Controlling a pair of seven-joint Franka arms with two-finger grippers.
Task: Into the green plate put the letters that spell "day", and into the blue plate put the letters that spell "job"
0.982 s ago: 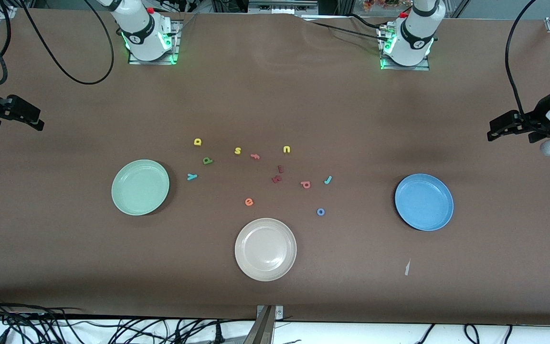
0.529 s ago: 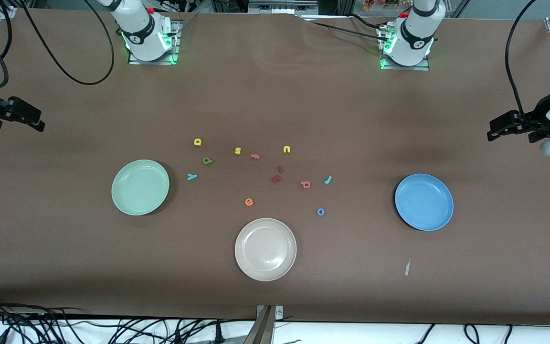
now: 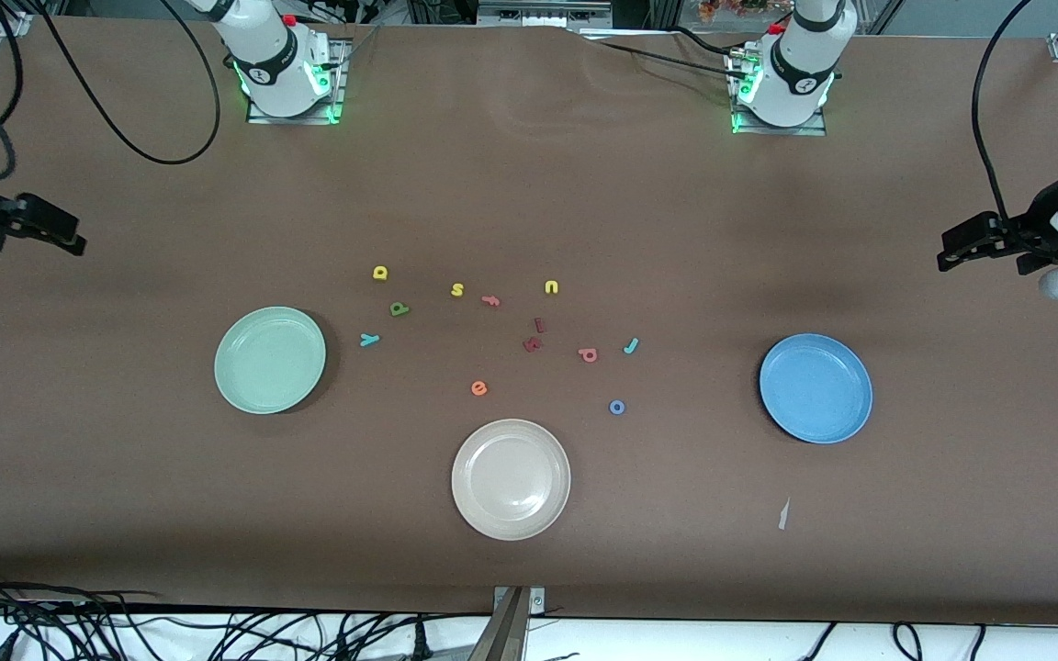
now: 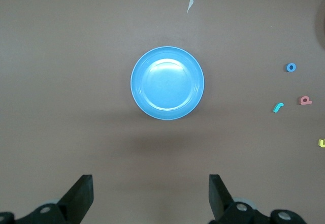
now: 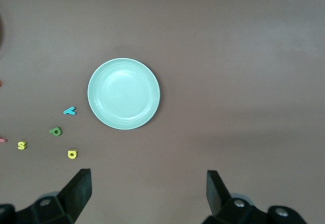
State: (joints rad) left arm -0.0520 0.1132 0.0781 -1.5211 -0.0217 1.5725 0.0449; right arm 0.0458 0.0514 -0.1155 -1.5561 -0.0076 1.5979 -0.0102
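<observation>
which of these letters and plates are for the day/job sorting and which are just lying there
For the job: yellow d, green a, teal y, green plate; teal j, blue o, salmon b, blue plate.

Lying about: beige plate, yellow s, yellow u, orange e.

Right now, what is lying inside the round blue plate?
Nothing: the round blue plate holds no letters in either view. The table surface under it is covered and cannot be seen.

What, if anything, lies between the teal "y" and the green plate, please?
Nothing visible does. The teal "y" lies on bare table beside the green plate, toward the left arm's end; the dark green letter and yellow letter sit farther from the front camera, off that path.
</observation>
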